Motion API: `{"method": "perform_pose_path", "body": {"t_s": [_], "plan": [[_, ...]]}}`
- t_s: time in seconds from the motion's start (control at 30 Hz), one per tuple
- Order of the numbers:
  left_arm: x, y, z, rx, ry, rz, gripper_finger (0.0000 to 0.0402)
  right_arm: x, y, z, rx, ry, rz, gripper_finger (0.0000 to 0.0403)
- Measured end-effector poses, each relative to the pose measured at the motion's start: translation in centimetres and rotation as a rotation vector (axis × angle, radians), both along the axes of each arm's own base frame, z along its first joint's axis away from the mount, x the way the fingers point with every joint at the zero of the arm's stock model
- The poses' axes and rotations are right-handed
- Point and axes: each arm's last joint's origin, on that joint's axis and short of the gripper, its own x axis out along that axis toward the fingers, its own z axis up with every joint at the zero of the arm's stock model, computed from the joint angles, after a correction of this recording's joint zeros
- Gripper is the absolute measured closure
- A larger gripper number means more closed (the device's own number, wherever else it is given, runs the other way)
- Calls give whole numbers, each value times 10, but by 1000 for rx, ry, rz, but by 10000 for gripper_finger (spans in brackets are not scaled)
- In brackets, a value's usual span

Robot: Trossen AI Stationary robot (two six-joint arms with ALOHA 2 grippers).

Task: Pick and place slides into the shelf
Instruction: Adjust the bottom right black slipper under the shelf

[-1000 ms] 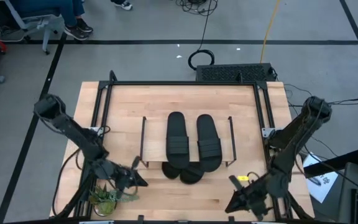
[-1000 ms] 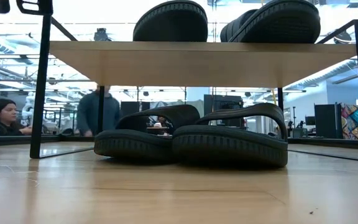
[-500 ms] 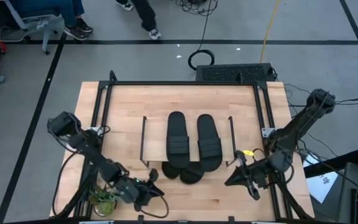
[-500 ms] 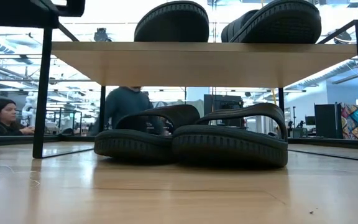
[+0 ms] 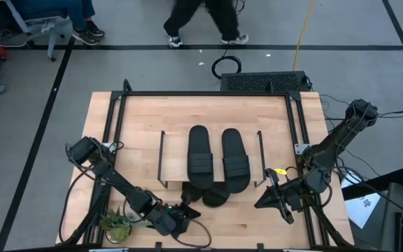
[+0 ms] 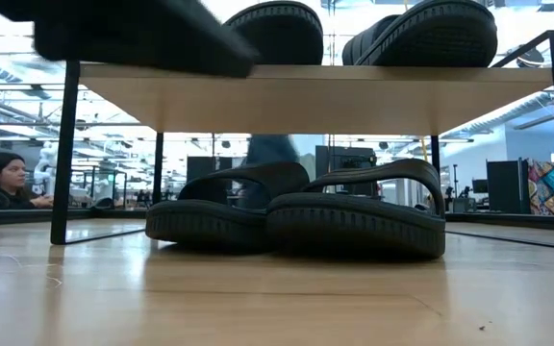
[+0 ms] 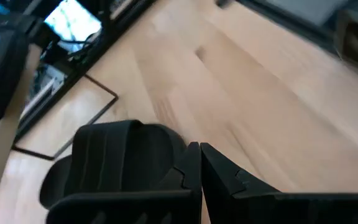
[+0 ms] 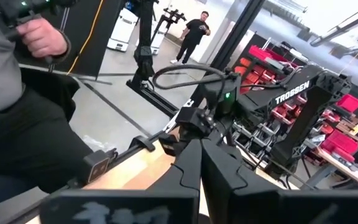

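Matte black ribbed slides (image 5: pixel 220 162) on a light wood shelf (image 6: pixel 296 94).

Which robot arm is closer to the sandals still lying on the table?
Left. Its shut pincer sits right beside the two lower slides in front of the shelf. The right pincer, also shut, hangs farther off near the table's edge.

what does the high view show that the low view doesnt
Only the high view shows both arms whole: the left gripper, shut, near the table's front edge by the lower slides, and the right gripper, shut, waiting at the table's right. It also shows a small plant and a person walking beyond the table.

Only the low view shows the full profile of the two lower slides under the shelf, and a seated person behind.

Both show two slides on top of the shelf and the wooden table.
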Motion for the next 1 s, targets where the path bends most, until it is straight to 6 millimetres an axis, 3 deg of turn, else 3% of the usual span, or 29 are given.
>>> {"method": "perform_pose_path", "body": {"t_s": [0.17, 0.33, 0.53, 0.8, 1.0], "plan": [[20, 2, 4, -151, -6, 76, 400, 0, 0, 0, 16, 4, 0, 403], [31, -5, -12, -68, -21, 154, 401, 0, 0, 0, 19, 3, 3, 403], [43, -15, -11, -81, -79, 272, 400, 0, 0, 1, 28, 5, 4, 403], [46, -14, -6, -267, -118, 419, 401, 0, 0, 1, 22, -1, 5, 403], [37, -21, -10, -315, -88, 444, 401, 0, 0, 1, 41, 7, 4, 403]]}}
